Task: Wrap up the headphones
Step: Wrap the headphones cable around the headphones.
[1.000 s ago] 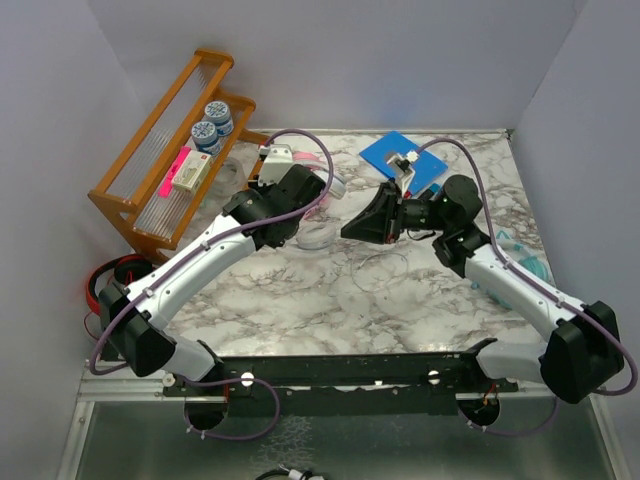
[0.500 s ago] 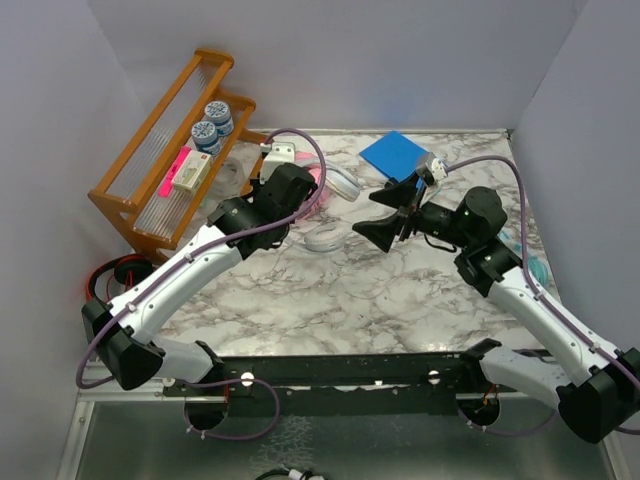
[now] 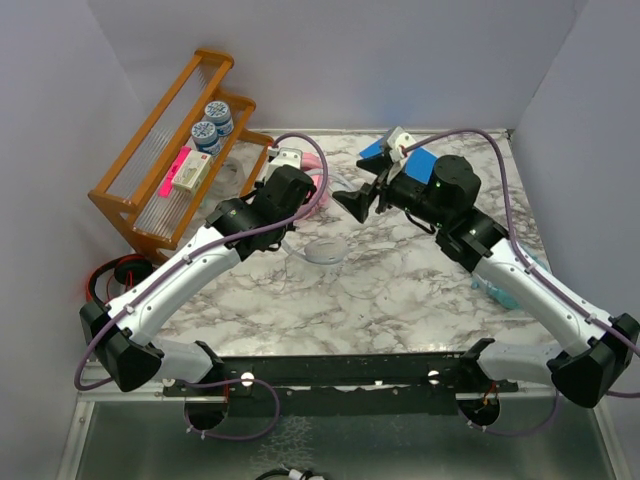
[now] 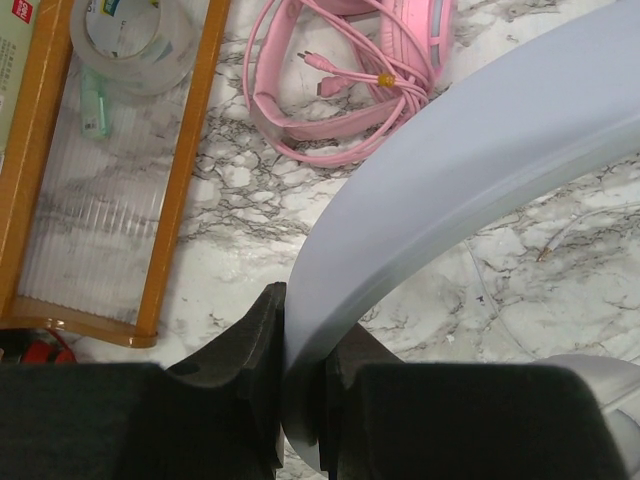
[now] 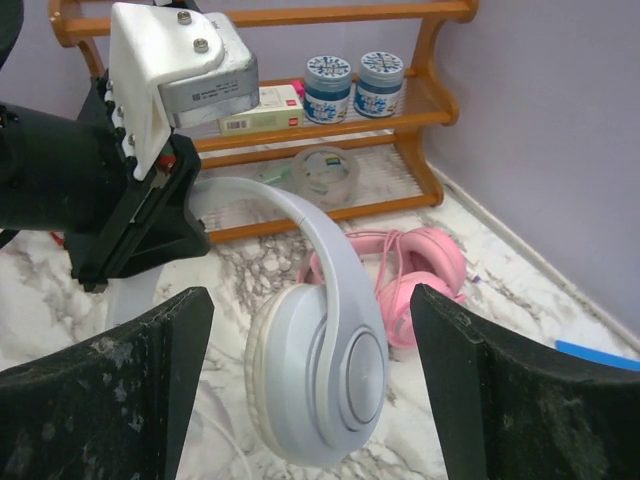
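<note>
Two grippers face each other over the middle of the marble table (image 3: 400, 290). The left gripper (image 4: 300, 320) is pinched tight on the headband of the white headphones (image 5: 320, 390). The band arches away to an ear cup whose flat outer face is turned toward the right gripper (image 3: 360, 190), which gapes wide and holds nothing. The pink headphones (image 4: 330, 130) lie far-left beside the wooden rack (image 3: 160, 130). Print on the rack's box (image 5: 262, 108) is unreadable.

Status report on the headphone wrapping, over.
Left hand shut on white headphones, at the headband. Right hand open, facing the ear cup, holding nothing. Pink headphones lie just behind; nothing between hand and cup.
</note>
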`<state>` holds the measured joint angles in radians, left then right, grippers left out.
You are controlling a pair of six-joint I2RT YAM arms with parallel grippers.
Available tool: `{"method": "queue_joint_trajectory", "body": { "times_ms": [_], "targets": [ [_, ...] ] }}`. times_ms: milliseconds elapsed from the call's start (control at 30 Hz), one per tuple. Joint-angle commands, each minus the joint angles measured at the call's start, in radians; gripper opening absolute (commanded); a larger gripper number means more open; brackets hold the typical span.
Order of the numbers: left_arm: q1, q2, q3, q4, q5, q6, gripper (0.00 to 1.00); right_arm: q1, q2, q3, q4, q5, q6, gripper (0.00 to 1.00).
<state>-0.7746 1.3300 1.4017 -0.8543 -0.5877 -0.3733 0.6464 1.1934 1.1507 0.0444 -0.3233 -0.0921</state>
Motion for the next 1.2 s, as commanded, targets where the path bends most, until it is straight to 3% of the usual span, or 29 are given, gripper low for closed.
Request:
{"method": "queue_joint_trajectory", "body": {
  "times_ms": [0,433,633,767,967,1167],
  "targets": [
    [-0.005,-0.003,0.010,0.029,0.028,0.011,0.00,0.042,0.061,0.088,-0.107,0.135,-0.092,0.85],
    [-0.013,-0.021,0.012,0.029,0.053,0.056,0.00,0.169,0.231,0.259,-0.225,0.347,-0.193,0.66],
    [-0.015,-0.021,0.023,0.013,-0.008,0.032,0.00,0.186,0.237,0.246,-0.245,0.421,-0.193,0.35],
    [-0.014,-0.022,0.029,0.008,-0.080,0.005,0.00,0.186,0.211,0.207,-0.257,0.478,-0.176,0.23],
    [-0.009,-0.046,0.046,-0.024,-0.242,-0.103,0.00,0.186,0.171,0.154,-0.288,0.598,-0.136,0.15],
    [0.012,-0.086,0.050,-0.021,-0.307,-0.193,0.00,0.186,0.149,0.110,-0.302,0.641,-0.070,0.14]
  ]
}}
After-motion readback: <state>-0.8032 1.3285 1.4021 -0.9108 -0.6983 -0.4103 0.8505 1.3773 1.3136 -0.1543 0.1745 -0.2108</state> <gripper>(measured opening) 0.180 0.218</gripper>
